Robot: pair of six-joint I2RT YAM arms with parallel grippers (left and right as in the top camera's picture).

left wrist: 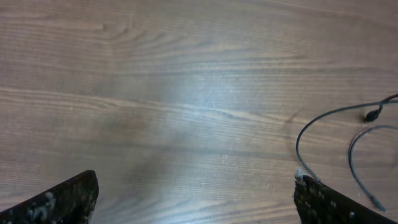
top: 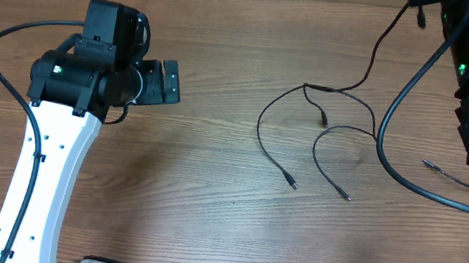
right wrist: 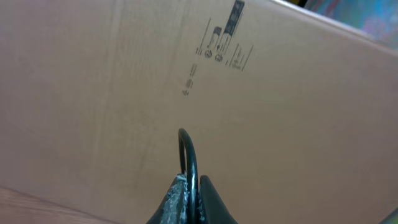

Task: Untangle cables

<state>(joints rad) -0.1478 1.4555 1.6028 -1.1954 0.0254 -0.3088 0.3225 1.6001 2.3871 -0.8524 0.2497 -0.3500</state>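
Note:
Thin black cables (top: 319, 128) lie in loose strands on the wooden table, right of centre, joined near a small knot (top: 308, 89). One strand rises from there to the top right, where my right gripper (top: 420, 0) holds it. In the right wrist view the right gripper (right wrist: 193, 186) is shut on a folded loop of cable (right wrist: 188, 149), held up in front of a cardboard box. My left gripper (top: 169, 82) is open and empty, well left of the cables. In the left wrist view its fingers (left wrist: 196, 180) frame bare wood, with cable strands (left wrist: 323, 118) at the right.
A short separate cable end (top: 444, 173) lies at the right near the right arm's base. A thick black robot wire (top: 391, 154) curves over the table on the right. A cardboard box (right wrist: 280, 93) stands behind the table.

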